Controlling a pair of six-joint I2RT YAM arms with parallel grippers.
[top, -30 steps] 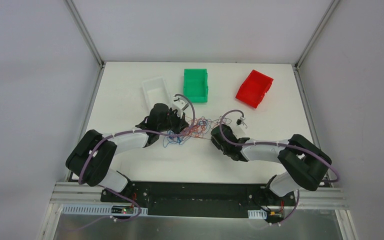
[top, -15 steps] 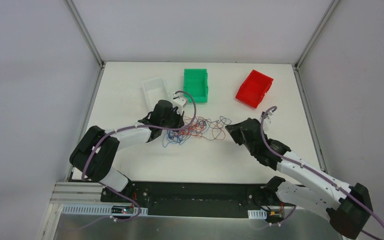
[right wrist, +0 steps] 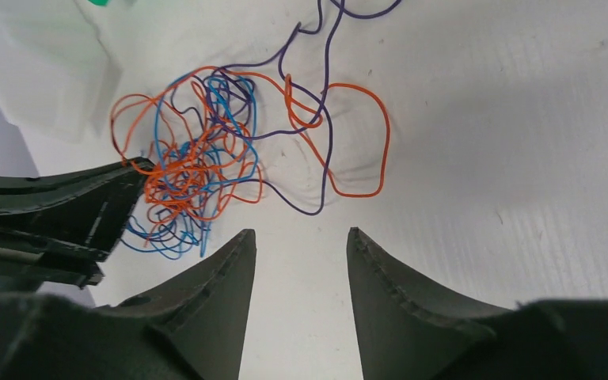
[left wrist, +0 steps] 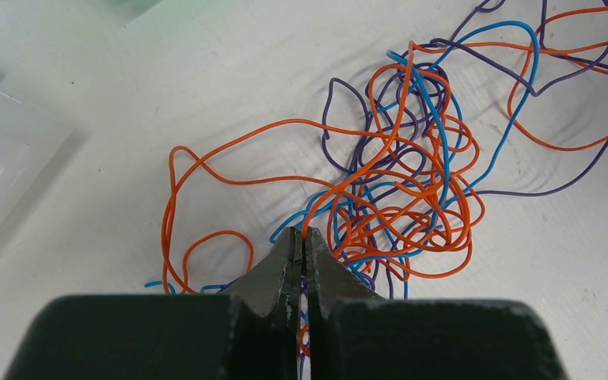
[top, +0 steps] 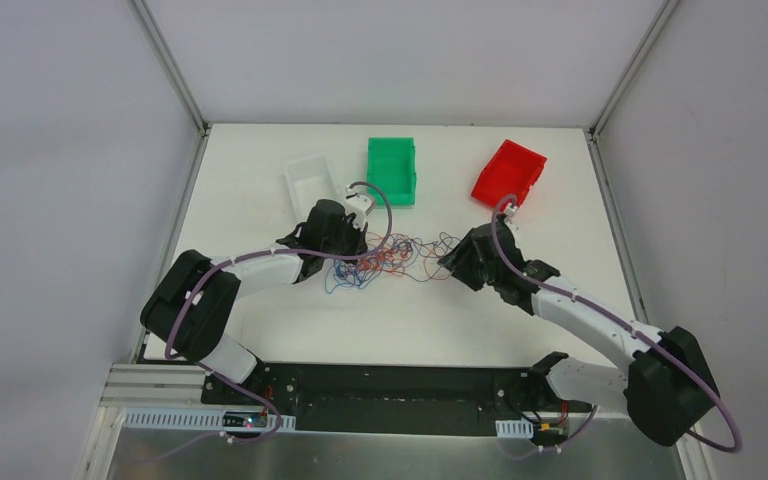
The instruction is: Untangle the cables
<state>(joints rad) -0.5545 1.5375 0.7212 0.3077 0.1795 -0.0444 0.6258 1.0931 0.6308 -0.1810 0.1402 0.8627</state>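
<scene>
Cables lie mid-table as a loose knot of hair-thin wire in 3 colours: blue, orange and purple. The knot sits between the 2 grippers and in front of the green bin. Its densest part is toward the left, and a few open loops of orange and purple trail to the right over bare table.

Left gripper is clenched at the knot's near edge, with an orange strand and what looks like a darker one pinched between its tips. Right gripper is released, jaws apart with nothing between them, poised just short of the trailing loops.

The wires look almost weightless. They hold their curves instead of lying limp, so they are probably a little springy and will recoil when let go. A strand this thin and smooth could slide out of the pads unless it is pinched squarely across. A hard tug would likely cinch the knot tighter, not free it. Breakage seems unlikely, but kinking is possible.

The best hold looks to be the big orange loop on the right fringe, where 1 strand lies clear of the others. It could be taken low, close to the table, and drawn gently outward while the left gripper anchors the bundle.
</scene>
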